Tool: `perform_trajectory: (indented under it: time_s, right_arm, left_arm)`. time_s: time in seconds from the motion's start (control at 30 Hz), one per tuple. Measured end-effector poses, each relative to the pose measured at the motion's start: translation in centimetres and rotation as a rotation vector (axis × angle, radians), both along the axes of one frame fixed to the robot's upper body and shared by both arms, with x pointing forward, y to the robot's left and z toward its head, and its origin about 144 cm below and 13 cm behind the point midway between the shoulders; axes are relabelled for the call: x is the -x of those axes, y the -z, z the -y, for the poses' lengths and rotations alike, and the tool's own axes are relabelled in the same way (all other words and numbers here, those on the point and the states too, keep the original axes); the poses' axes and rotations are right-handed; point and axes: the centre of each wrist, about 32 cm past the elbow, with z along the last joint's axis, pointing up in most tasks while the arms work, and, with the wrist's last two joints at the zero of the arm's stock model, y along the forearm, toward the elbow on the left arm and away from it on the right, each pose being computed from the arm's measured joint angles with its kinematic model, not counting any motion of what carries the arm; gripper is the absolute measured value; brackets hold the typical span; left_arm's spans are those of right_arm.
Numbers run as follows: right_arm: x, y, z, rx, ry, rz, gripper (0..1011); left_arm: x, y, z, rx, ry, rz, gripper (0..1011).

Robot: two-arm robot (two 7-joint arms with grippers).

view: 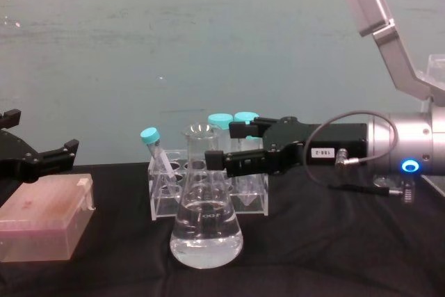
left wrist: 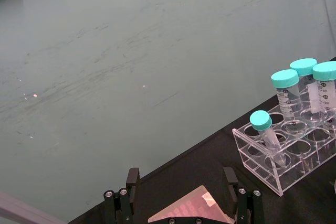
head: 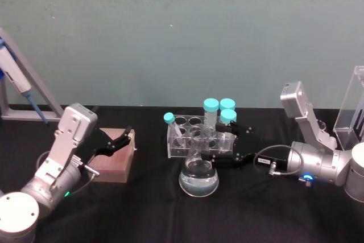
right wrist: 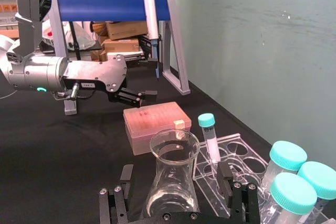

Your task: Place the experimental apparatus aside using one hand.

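Note:
A clear conical flask (head: 198, 177) stands on the black table in front of a clear tube rack (head: 181, 140) that holds several teal-capped tubes (head: 211, 106). My right gripper (head: 219, 147) reaches in from the right at the height of the flask's neck. It is open, with one finger on each side of the neck (right wrist: 173, 150). In the chest view the right gripper (view: 220, 145) sits just right of the flask (view: 206, 234). A tall clear acrylic stand (head: 352, 103) stands at the far right edge. My left gripper (head: 124, 139) hangs open over a pink box (head: 114, 162).
The pink box (view: 45, 227) lies at the left of the table. A pipette stand with a blue bar (right wrist: 105, 4) rises at the far left. The rack (view: 170, 196) stands right behind the flask. Black table shows in front of the flask.

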Motion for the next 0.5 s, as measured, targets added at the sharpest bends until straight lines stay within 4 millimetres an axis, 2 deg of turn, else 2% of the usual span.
perform_trajectory:
  time_s: [0.5]
  right_arm:
    - [-0.76, 0.38, -0.63, 0.006, -0.025, -0.021, 1000]
  left_arm:
    - [0.00, 0.00, 0.00, 0.000, 0.000, 0.000, 1000]
